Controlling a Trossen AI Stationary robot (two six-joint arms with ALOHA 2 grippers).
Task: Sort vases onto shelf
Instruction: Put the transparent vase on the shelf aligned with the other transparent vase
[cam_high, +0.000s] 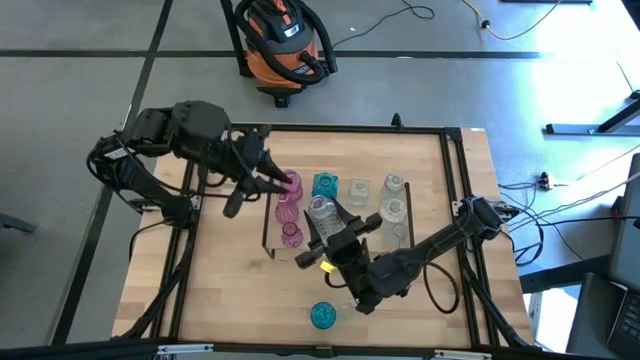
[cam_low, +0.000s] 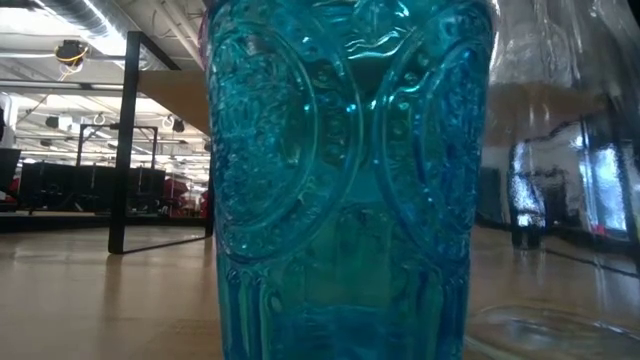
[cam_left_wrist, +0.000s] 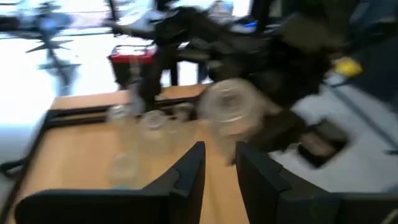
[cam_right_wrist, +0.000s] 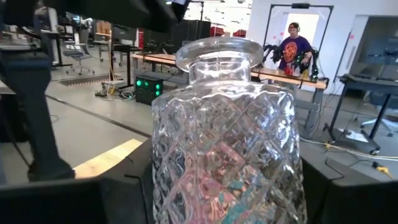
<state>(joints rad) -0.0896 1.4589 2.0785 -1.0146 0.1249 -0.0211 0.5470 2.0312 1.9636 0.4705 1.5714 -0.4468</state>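
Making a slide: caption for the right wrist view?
Right gripper holding a clear vase up close, workshop behind.

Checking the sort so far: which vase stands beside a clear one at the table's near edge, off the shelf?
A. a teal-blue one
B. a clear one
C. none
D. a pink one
A: in the high view a teal-blue vase stands beside a clear one near the table's front edge, away from the shelf where the pink vases are lined up.

3 pink vases (cam_high: 291, 207), 2 teal vases (cam_high: 323, 315), 6 clear vases (cam_high: 394, 209).
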